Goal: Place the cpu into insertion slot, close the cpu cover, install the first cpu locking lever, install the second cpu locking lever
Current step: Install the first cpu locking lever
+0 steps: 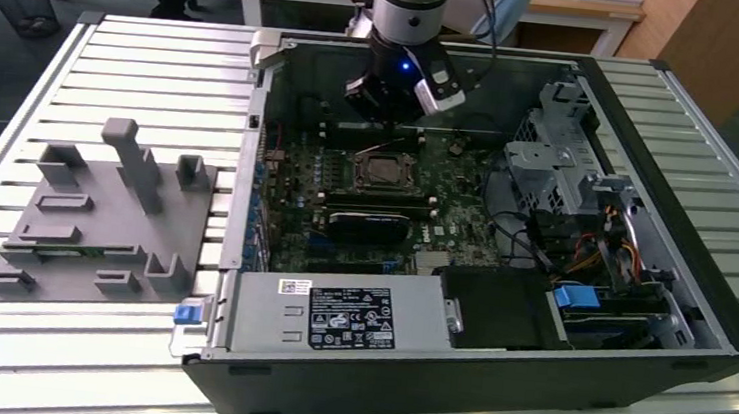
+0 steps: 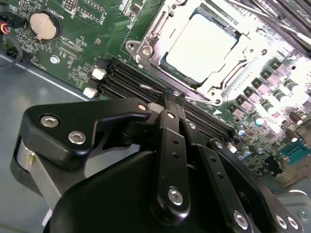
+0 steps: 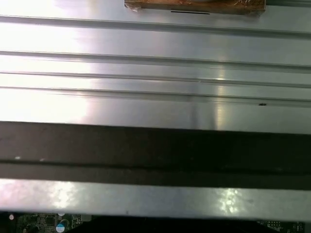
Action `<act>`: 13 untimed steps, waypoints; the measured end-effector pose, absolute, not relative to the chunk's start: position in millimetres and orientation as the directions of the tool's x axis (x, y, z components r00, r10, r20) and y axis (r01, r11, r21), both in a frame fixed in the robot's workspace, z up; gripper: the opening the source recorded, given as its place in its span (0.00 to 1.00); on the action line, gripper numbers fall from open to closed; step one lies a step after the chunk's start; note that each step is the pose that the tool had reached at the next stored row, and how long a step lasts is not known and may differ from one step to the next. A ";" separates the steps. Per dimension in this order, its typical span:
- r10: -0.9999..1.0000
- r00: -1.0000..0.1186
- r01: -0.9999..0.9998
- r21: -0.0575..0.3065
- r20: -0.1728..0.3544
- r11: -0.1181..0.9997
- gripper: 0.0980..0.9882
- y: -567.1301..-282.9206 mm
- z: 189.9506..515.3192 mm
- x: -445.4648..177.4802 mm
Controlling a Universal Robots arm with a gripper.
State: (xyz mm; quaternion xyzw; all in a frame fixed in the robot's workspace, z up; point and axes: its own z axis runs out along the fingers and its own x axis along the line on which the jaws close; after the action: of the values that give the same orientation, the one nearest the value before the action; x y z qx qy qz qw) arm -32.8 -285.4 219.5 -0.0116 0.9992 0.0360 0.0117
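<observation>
The gripper (image 2: 173,96), its black linkages looming nearest in the second wrist view, hangs with jaws drawn together and nothing visible between them. Its tips are over a row of black memory slots (image 2: 127,77) on a green motherboard (image 2: 87,43); whether they touch the board cannot be told. Just beyond the tips, the cpu (image 2: 201,43) lies flat in the insertion slot (image 2: 140,48), its pale metal top catching the light through the square window of the silvery cpu cover (image 2: 160,34) that lies around it. Whether the cover is locked down cannot be made out. Off to one side of the jaws, farther across the board, a round coin-cell battery (image 2: 41,24) sits in its holder. In the exterior view the arm reaches down into an open computer case (image 1: 461,391) lying on its side, with the insertion slot just ahead of the jaws, toward the camera. A label-bearing power supply (image 1: 340,317) sits well apart from the jaws at the case's near wall. A grey moulded fixture (image 1: 101,214) rests outside the case, farther off still, on the slatted metal table (image 1: 155,58). The first wrist view shows the table's bright slats with a dark band alongside them.
</observation>
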 end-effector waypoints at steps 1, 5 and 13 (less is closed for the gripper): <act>-0.022 -0.999 -0.024 0.072 -0.024 0.997 0.01 -285.2 219.0 -32.3; -0.022 -0.999 -0.024 0.072 -0.024 0.997 0.01 -284.8 217.0 -30.0; -0.022 -0.999 -0.024 0.071 -0.024 0.997 0.01 -284.8 213.2 -24.9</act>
State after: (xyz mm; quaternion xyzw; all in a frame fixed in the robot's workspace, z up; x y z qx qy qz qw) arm -24.9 -284.8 213.2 -0.0116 0.9992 0.0358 0.0117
